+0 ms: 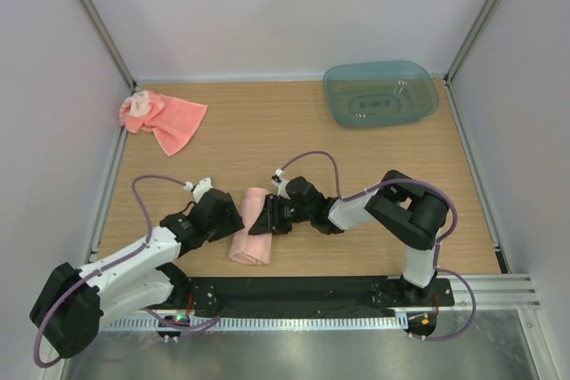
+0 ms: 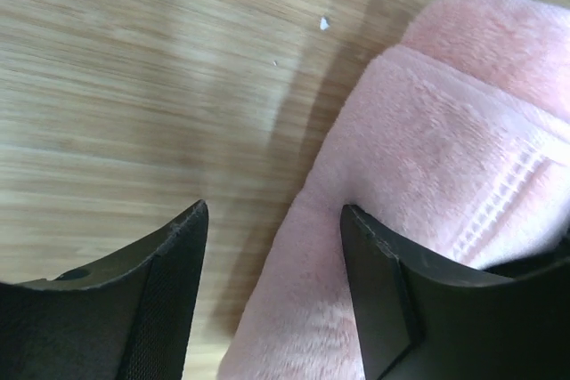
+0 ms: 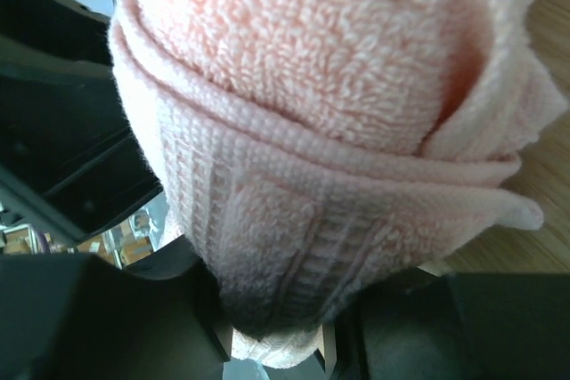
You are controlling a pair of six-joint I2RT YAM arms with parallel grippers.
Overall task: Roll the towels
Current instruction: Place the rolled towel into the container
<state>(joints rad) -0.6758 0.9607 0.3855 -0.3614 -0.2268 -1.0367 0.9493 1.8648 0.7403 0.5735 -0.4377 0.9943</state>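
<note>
Here right tool (image 1: 266, 215) pinches the middle of rolled towel (image 1: 249, 243); left tool (image 1: 233, 220) gapes alongside.

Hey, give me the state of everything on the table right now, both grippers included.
rolled towel: rolled up, lying between the grippers.
second towel: unrolled, crumpled at the far left.
tub: upright, empty.
left gripper: open, at the roll's edge.
right gripper: shut on the rolled towel's middle.

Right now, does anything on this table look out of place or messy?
Yes. The second salmon-pink terry towel lies crumpled in the far-left corner, not flat. The rolled salmon-pink terry towel near the front looks uneven: in the right wrist view its layers gape and a loose corner sticks out.
</note>
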